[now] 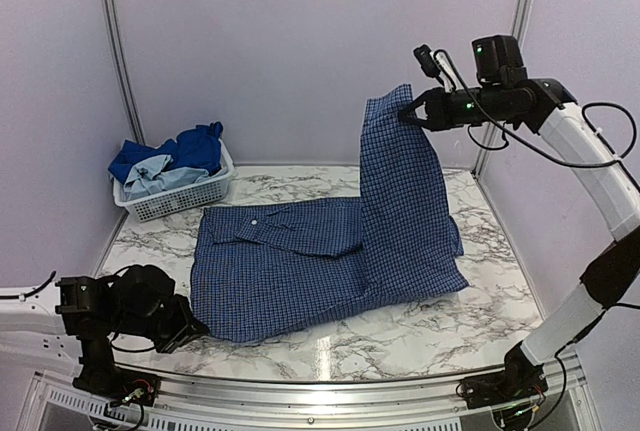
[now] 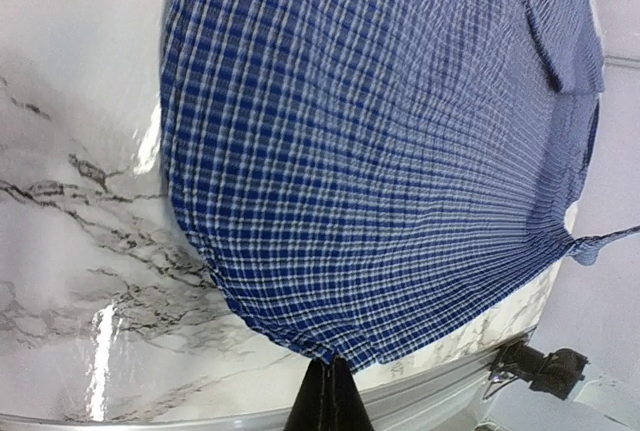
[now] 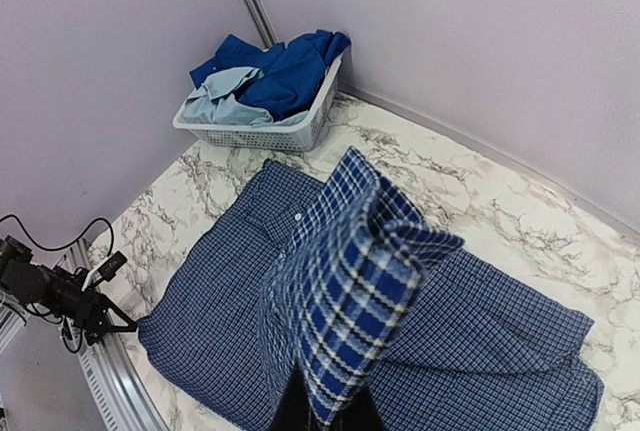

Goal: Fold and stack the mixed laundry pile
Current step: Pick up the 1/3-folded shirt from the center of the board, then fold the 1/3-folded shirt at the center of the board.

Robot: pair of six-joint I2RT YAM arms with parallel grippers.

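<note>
Left hand (image 1: 192, 329): low at the near-left edge of the bench (image 1: 400, 336), pointing right, fingers together and clamped on the near-left corner of the checked shirt (image 1: 300, 271).
Right hand (image 1: 408, 114): raised high over the far right side of the bench, pointing left, fingers together and pinched on the shirt's right edge.
Checked shirt: mostly flat on the middle of the bench, collar and a button toward the far left; right part hanging as a steep sheet from the raised hand down to the bench.
Basket (image 1: 175, 201): far-left corner of the bench, well apart from the shirt, holding royal blue clothes (image 1: 200, 146) and a pale blue T-shirt (image 1: 160, 176).
Top view only: the height gap between the hands.
Left wrist view only: creases fanning across the cloth from the pinched corner, hem meeting the dark fingertips.
Right wrist view only: gripped edge bunched into a fold just above the fingers, flat shirt and basket far below.
</note>
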